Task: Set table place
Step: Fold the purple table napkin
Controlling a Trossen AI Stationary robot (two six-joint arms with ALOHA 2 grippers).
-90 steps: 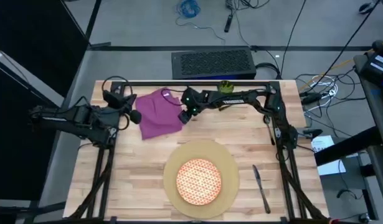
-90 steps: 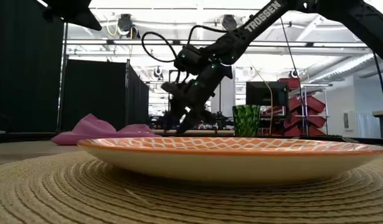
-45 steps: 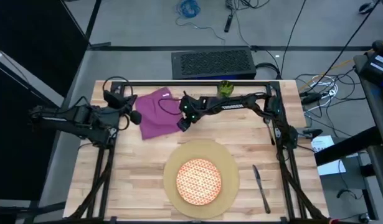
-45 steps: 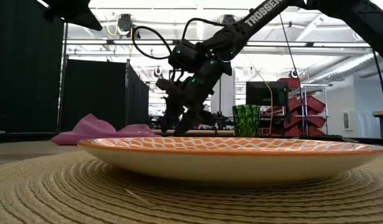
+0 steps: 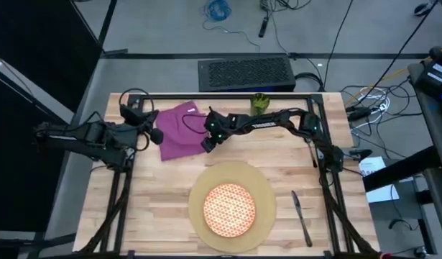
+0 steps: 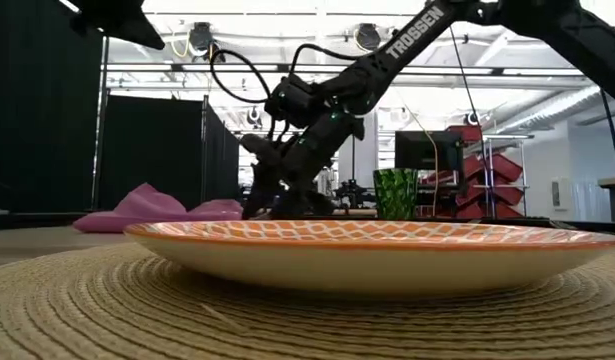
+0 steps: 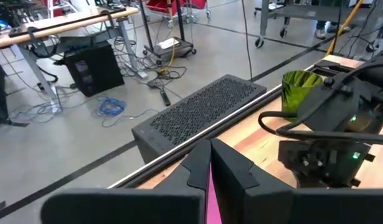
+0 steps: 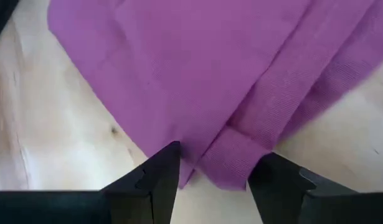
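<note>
Purple napkin [image 5: 179, 129] lies at the table's [image 5: 156, 208] eleven o'clock; the right gripper [image 5: 206, 144] reaches low over its corner, fingers apart (straddling the hem). Left gripper [image 5: 155, 134] waits at the napkin's nine o'clock, its fingers together. Plate [image 5: 230, 209] sits on the mat [image 5: 197, 190] at six o'clock.

Only readable text: "TROSSEN" in white caps on the right arm [image 6: 417, 35], running along the dark link that slants down from upper right in the low view. High view shows faint white lettering on the same arm, too small to read. No other labels, nos. or signs legible.
</note>
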